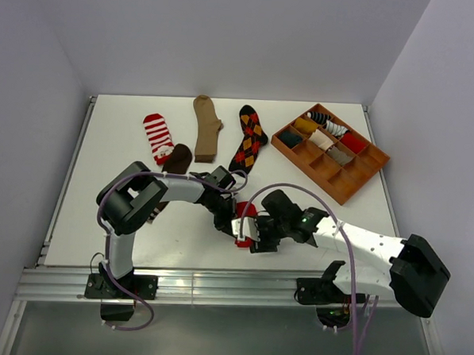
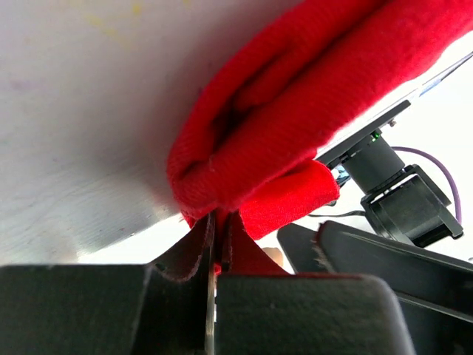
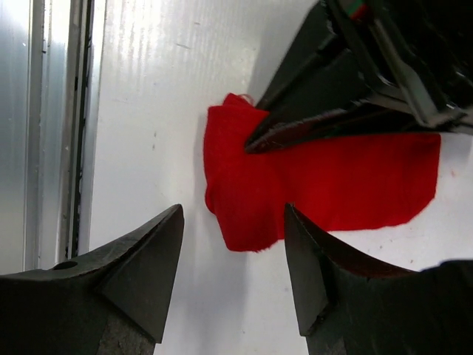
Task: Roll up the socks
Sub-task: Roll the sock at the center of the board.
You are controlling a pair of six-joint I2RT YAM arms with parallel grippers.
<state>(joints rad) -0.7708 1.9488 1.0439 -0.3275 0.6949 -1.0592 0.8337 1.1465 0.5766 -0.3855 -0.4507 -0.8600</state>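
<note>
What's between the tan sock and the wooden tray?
The black argyle sock, lying flat, apart from both the tan sock and the wooden tray. The top view shows it.

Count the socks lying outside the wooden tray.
5: striped sock, brown sock, tan sock, argyle sock farther back; red sock in the left gripper. Arms may hide more.

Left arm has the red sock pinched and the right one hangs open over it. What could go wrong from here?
1. The left gripper holds only a thin flap of the red sock. A tug could pull it free, and the fold may spring open.
2. The open right gripper sits close to the left one over the sock, so closing in could knock the two together or catch only one layer.
</note>
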